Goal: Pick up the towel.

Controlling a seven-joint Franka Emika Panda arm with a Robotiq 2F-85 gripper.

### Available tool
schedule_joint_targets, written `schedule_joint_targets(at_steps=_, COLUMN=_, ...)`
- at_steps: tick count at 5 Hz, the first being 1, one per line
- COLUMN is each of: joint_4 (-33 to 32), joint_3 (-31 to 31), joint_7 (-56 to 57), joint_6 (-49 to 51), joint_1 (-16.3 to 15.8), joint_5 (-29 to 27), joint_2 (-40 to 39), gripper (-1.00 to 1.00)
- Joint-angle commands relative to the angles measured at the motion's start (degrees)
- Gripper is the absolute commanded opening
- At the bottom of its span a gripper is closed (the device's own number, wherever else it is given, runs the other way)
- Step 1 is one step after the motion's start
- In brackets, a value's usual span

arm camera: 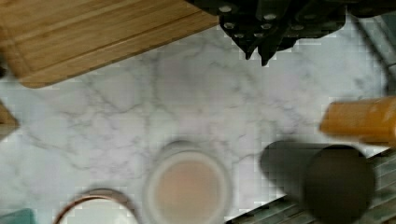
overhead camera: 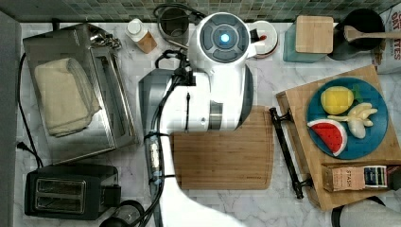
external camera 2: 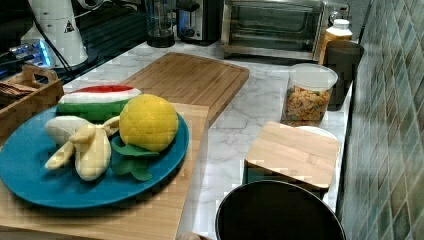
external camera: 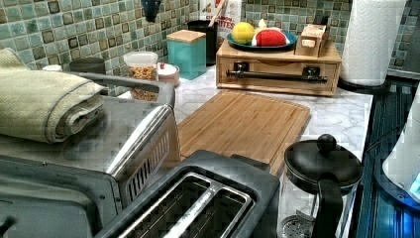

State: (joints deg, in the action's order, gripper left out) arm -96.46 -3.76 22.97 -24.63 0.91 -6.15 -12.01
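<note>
The towel [overhead camera: 64, 97], a soft cream cloth in rounded folds, lies on the brushed-metal toaster oven [overhead camera: 106, 137] (at nine o'clock in the top view). The gripper [arm camera: 261, 51] hangs above veined marble counter [arm camera: 187, 102]; its opening I cannot tell.

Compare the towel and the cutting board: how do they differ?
The towel is soft, cream and folded; the cutting board is rigid, flat brown wood. The towel lies on top of the toaster oven; the cutting board lies on the marble counter. The cutting board looks bigger. Both are roughly rectangular.
</note>
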Motion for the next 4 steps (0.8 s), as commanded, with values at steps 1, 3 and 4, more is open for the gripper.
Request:
schedule_joint_targets(at_steps=1, joint_4=4.21, joint_3=-5.43, joint_7=16.63, joint_6=-1.48, joint_1=-4.42, joint_5=-9.41, joint_2=5.52, gripper=1.00)
schedule_joint_targets(at_steps=3, joint_4=2.88, joint_3=-9.82, joint_7=23.15, joint_6=1.77, joint_1=-2.75, joint_5=-15.93, joint_2=5.41, gripper=1.00)
schedule_joint_targets(at_steps=4, joint_4=0.53, joint_3=-11.09, joint_7=26.89, joint_6=0.71, joint_1=-3.02, joint_5=-20.35, joint_2=6.40, gripper=1.00)
